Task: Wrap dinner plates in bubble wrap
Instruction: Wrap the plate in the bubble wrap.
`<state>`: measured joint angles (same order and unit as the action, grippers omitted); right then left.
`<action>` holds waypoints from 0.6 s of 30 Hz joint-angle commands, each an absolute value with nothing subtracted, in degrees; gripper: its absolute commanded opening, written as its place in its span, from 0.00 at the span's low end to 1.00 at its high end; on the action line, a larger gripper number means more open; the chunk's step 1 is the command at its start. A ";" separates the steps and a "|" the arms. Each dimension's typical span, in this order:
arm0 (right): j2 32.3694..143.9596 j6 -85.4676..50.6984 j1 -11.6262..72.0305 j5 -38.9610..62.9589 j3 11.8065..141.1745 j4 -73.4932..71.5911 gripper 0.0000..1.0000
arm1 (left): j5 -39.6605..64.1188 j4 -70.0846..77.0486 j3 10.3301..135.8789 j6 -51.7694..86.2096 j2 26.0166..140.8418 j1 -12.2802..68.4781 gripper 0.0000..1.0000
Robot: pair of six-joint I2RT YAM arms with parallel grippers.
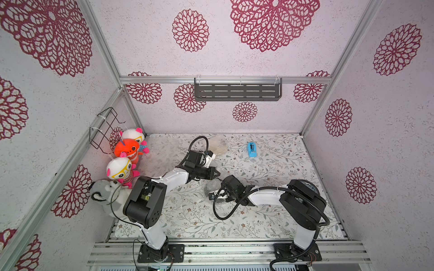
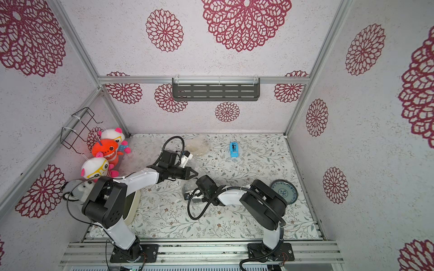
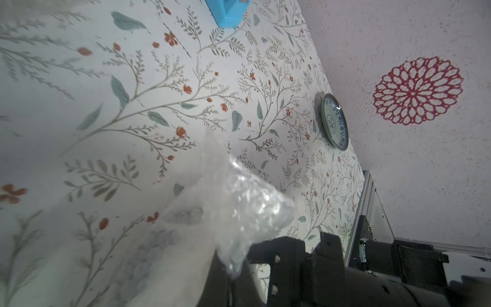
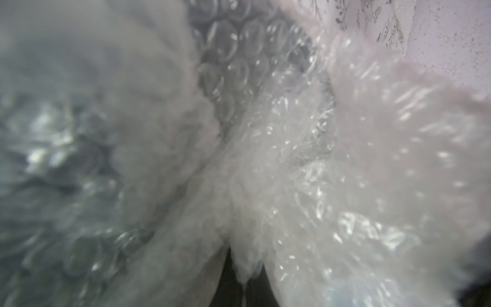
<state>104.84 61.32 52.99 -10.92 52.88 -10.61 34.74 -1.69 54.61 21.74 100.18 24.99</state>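
White floral tabletop (image 1: 270, 169), lilac walls (image 1: 223, 58), crimson rosettes (image 1: 190, 30)

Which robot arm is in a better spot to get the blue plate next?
Right, probably. The blue plate lies beside the right arm, far from the left gripper. The right gripper is shut on bubble wrap, so it must let go first.

surface: floral table (image 1: 270, 178) | on it: blue dispenser (image 1: 251, 150) | blue-patterned plate (image 2: 283, 191) | bubble wrap (image 1: 209, 187), seemingly bunched

Both top views overhead, sharing the whole table (image 1: 277, 169), wrist views close, right one against bubble wrap (image 4: 292, 164)
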 commanded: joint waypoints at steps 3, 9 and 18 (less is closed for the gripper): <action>107.32 59.85 52.92 -12.30 48.75 -4.88 0.02 | 33.81 10.02 45.77 25.45 103.10 30.52 0.00; 101.04 54.00 51.87 -10.36 46.03 -16.35 0.30 | 30.72 16.22 39.83 27.08 109.30 31.64 0.00; 78.14 31.51 49.17 -7.50 35.44 -19.57 0.54 | 28.16 17.75 39.29 25.93 110.64 31.73 0.00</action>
